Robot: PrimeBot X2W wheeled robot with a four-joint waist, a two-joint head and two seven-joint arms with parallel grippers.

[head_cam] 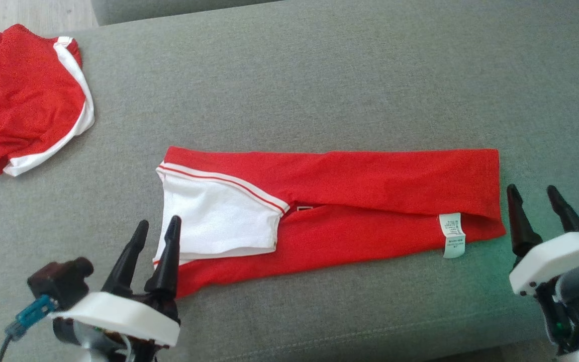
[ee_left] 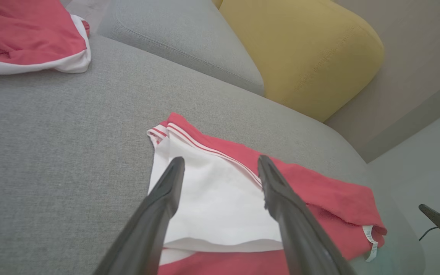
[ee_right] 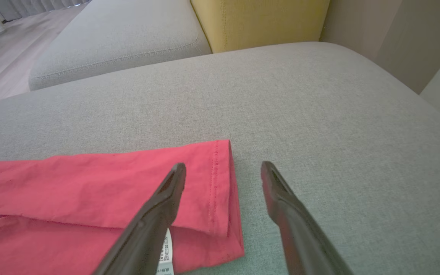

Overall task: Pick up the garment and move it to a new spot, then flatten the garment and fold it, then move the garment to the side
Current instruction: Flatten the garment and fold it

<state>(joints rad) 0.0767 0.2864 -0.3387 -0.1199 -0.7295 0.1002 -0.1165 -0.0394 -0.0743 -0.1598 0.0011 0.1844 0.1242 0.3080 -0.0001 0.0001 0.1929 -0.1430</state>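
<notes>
The garment [head_cam: 360, 201] is a red shirt with a white sleeve, folded into a long strip across the grey cushion [head_cam: 319, 90]. It also shows in the left wrist view [ee_left: 212, 198] and the right wrist view [ee_right: 90, 183]. My left gripper [head_cam: 158, 225] stands open at the strip's left end, beside the white sleeve [head_cam: 214, 221], holding nothing. In its own view the left gripper [ee_left: 220, 162] hovers over that sleeve. My right gripper [head_cam: 535, 192] is open just right of the hem, empty. Its wrist view puts the right gripper [ee_right: 223, 168] over the hem edge, with a white label [head_cam: 453, 235] close by.
A second red and white garment [head_cam: 23, 100] lies crumpled at the cushion's far left. A yellow cushion [ee_left: 308, 53] and another grey seat [ee_right: 117, 38] stand behind. The cushion's front edge [head_cam: 350, 347] runs close under both grippers.
</notes>
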